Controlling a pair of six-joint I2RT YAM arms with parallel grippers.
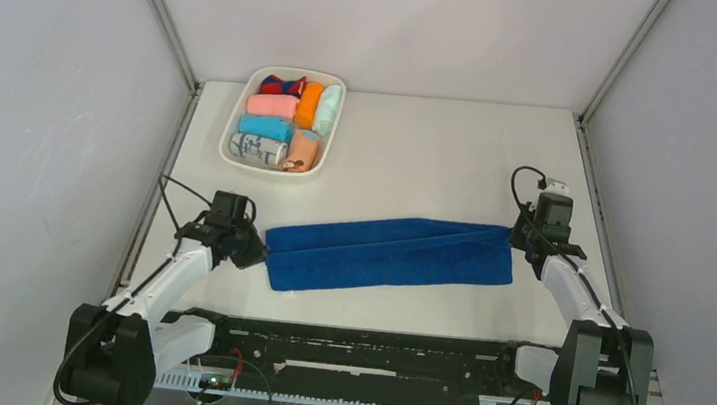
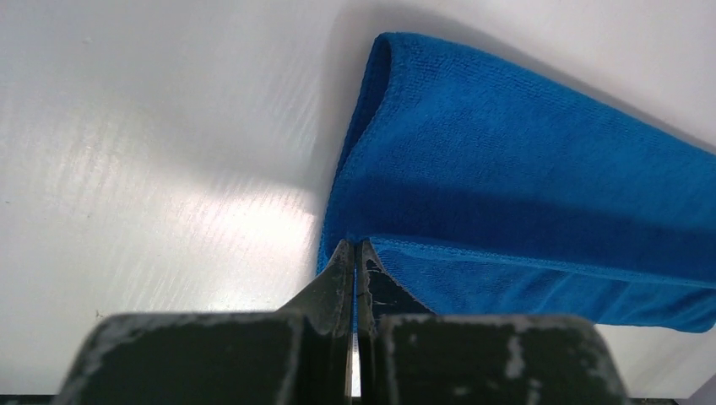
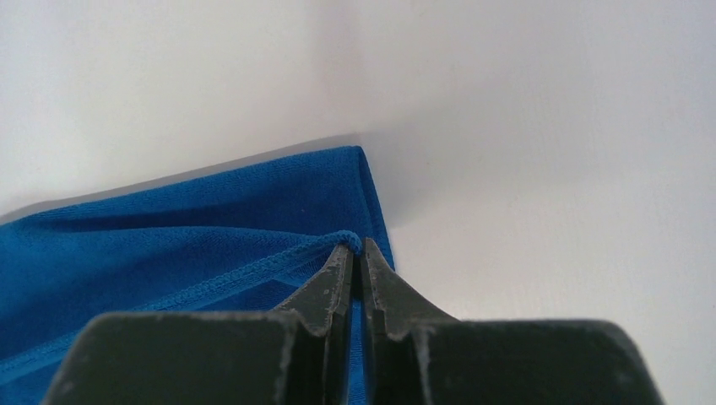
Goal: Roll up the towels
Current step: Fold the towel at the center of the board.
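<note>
From above, a long royal-blue terry towel [image 1: 389, 256], folded lengthwise, lies across the table [image 1: 419, 159], nearer its front edge. Left wrist view: the left gripper [image 2: 355, 253] is pinched shut on its hemmed corner. Right wrist view: the right gripper [image 3: 355, 251] is clamped on the opposite end's hem

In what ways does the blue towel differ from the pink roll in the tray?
The blue towel lies flat on the table, folded lengthwise; the pink roll is rolled up in the tray. The blue towel is much longer than the pink roll. The left gripper and right gripper each pinch an end of the blue towel; no gripper touches the pink roll. Both are plain cloths of one colour.
</note>
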